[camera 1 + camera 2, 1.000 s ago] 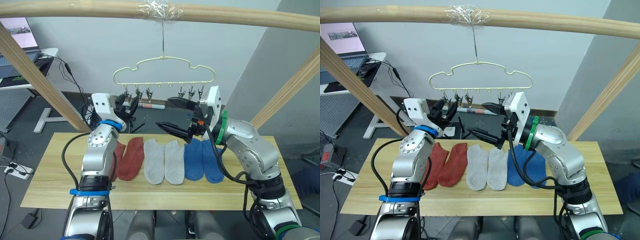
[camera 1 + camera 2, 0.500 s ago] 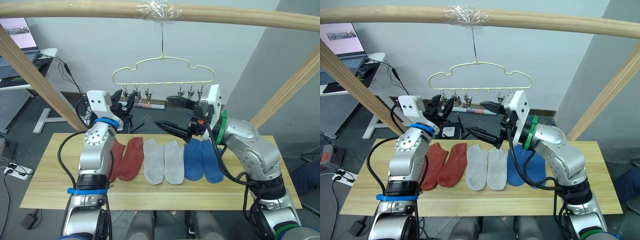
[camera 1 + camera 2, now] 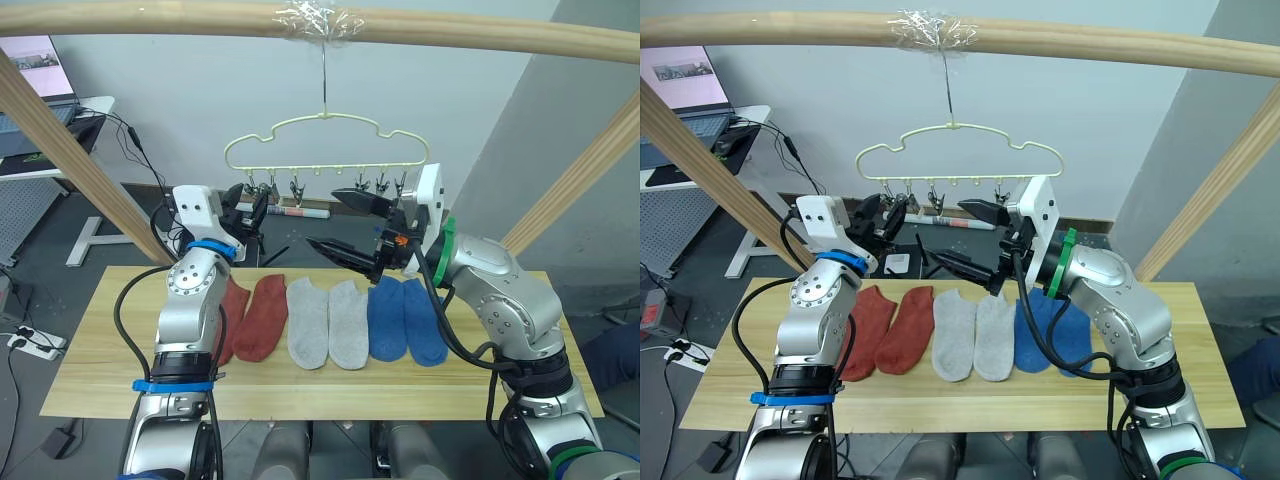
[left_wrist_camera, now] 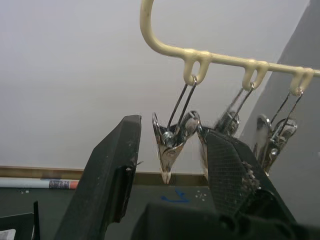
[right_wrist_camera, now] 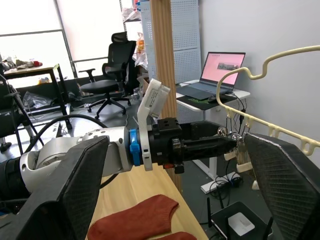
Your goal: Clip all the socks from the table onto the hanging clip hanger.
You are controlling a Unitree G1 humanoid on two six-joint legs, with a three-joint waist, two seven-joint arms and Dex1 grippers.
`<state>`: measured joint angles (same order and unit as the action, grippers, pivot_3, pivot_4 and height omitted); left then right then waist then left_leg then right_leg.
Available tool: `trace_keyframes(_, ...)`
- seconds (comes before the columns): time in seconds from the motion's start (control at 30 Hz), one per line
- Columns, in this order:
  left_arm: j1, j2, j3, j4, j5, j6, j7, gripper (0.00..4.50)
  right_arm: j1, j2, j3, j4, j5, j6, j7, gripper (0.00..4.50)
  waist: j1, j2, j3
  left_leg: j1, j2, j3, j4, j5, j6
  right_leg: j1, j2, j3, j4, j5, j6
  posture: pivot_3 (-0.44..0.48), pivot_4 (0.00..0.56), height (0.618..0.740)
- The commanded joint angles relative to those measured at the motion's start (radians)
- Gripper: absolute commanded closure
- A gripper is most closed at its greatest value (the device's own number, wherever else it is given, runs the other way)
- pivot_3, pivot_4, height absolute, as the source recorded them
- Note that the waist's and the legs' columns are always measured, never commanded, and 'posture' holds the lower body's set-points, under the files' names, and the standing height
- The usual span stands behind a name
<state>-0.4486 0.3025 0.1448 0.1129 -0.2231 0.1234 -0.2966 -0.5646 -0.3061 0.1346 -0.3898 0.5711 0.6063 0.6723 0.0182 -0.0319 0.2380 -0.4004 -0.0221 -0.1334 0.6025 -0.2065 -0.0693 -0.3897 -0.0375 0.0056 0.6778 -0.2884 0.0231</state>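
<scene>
Six socks lie in a row on the light wooden table point(image 3: 90, 360): two rust-red point(image 3: 260, 316), two grey point(image 3: 308, 322), two blue point(image 3: 405, 320). The pale yellow-green clip hanger point(image 3: 326, 125) hangs above them, its metal clips point(image 3: 296, 187) empty. My left gripper point(image 3: 250, 206) is raised to the leftmost clips. In the left wrist view its fingers point(image 4: 115, 165) stand open on either side of one clip point(image 4: 171, 140), without pressing it. My right gripper point(image 3: 325, 220) is wide open and empty, just below the right-hand clips, above the grey socks.
A thick wooden pole point(image 3: 450, 32) carries the hanger, with slanted wooden legs at left point(image 3: 80, 160) and right point(image 3: 580, 170). A desk with a laptop point(image 3: 35, 65) and cables stands behind at the left.
My left gripper has barely moved and is still at the leftmost clips. My right gripper has edged a little upward. The socks have not moved.
</scene>
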Motion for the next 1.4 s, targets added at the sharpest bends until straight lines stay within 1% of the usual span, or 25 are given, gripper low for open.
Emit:
trace_keyframes(0.03,0.026,0.001,0.013,-0.078,-0.017,0.01,-0.005,2.18,-0.014,-0.001,-0.031,-0.038,0.022,-0.002,-0.009,0.0,-0.001,0.0,0.0,0.0,0.0,0.0,0.0,0.0,0.0,0.0,0.0,0.0,0.0,0.0,0.0,0.083,0.217,0.74)
trace_keyframes(0.23,0.029,0.006,0.015,-0.085,-0.017,0.025,-0.002,2.18,-0.016,0.001,-0.033,-0.044,0.027,0.007,-0.008,0.0,-0.001,0.0,0.0,0.0,0.0,0.0,0.0,0.0,0.0,0.0,0.0,0.0,0.0,0.0,0.0,0.09,0.227,0.74)
trace_keyframes(0.53,-0.072,-0.009,0.012,0.018,-0.004,-0.021,0.008,2.18,-0.046,0.016,-0.046,-0.028,0.038,0.018,-0.016,0.0,-0.001,0.0,0.0,0.0,0.0,0.0,0.0,0.0,0.0,0.0,0.0,-0.001,0.0,0.0,0.001,0.089,0.227,0.74)
trace_keyframes(0.73,-0.089,-0.012,0.016,0.043,-0.003,-0.036,0.008,2.18,-0.049,0.005,-0.046,-0.038,0.047,0.027,-0.014,0.0,-0.004,0.0,0.0,0.0,0.0,0.0,0.0,0.0,0.0,0.0,0.0,-0.001,0.0,0.0,0.0,0.08,0.229,0.74)
trace_keyframes(1.07,-0.062,-0.023,0.027,0.03,-0.005,-0.038,0.027,2.18,-0.051,-0.002,-0.049,-0.039,0.058,0.034,-0.02,0.0,-0.011,0.0,0.0,0.0,0.0,0.0,0.0,0.0,0.0,0.0,0.0,-0.001,0.0,0.0,0.0,0.081,0.234,0.74)
trace_keyframes(1.13,-0.048,-0.023,0.028,0.005,-0.009,-0.028,0.029,2.18,-0.051,-0.002,-0.05,-0.039,0.061,0.036,-0.022,0.0,-0.014,0.0,0.0,0.0,0.0,0.0,0.0,0.0,0.0,0.0,0.0,-0.001,0.0,0.0,0.0,0.081,0.234,0.74)
trace_keyframes(1.3,0.039,-0.028,0.012,-0.13,-0.057,0.041,-0.003,2.18,-0.052,-0.005,-0.053,-0.038,0.064,0.038,-0.022,0.0,-0.019,0.0,0.0,0.0,0.0,0.0,0.0,0.0,0.0,0.0,0.0,0.0,0.0,0.0,0.0,0.086,0.24,0.74)
trace_keyframes(1.4,0.076,-0.02,0.024,-0.157,-0.04,0.056,0.02,2.18,-0.054,-0.003,-0.055,-0.035,0.067,0.041,-0.024,0.0,-0.019,0.001,0.001,0.0,0.001,-0.001,0.0,0.0,0.0,0.0,0.0,0.0,0.0,0.0,0.0,0.092,0.245,0.74)
